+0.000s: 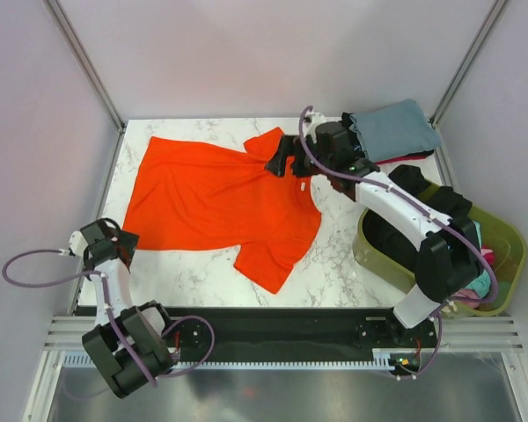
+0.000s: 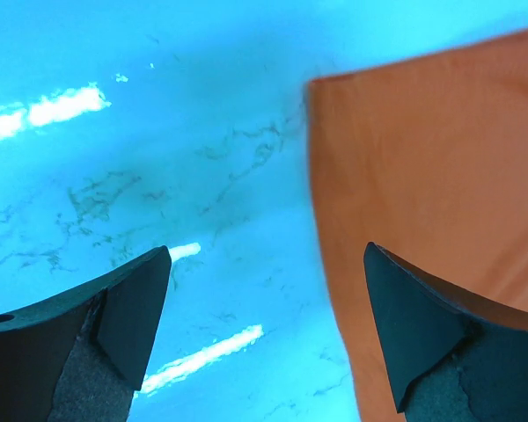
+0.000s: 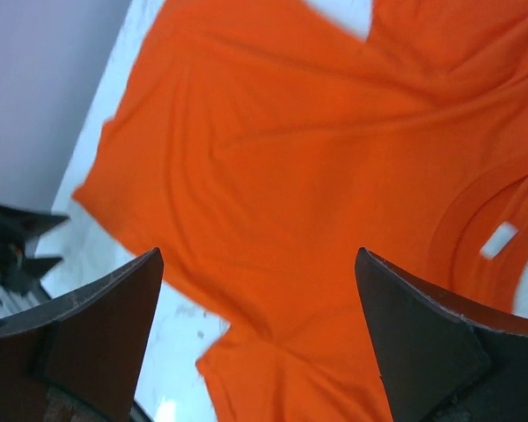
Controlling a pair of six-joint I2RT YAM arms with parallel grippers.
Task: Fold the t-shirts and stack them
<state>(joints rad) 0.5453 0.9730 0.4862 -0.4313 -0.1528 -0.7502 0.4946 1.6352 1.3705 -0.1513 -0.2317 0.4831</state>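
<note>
Orange t-shirt (image 1: 211, 193) lies flat on table (image 1: 334, 264), not yet folded. Folded grey-blue shirt (image 1: 396, 130) sits far right; more in basket (image 1: 510, 237). My left gripper (image 2: 266, 251) and right gripper (image 3: 257, 255) gape wide, holding nothing.

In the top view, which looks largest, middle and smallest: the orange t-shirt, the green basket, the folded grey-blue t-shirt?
Largest: orange t-shirt.
Then: green basket, partly hidden.
Smallest: folded grey-blue t-shirt.
</note>
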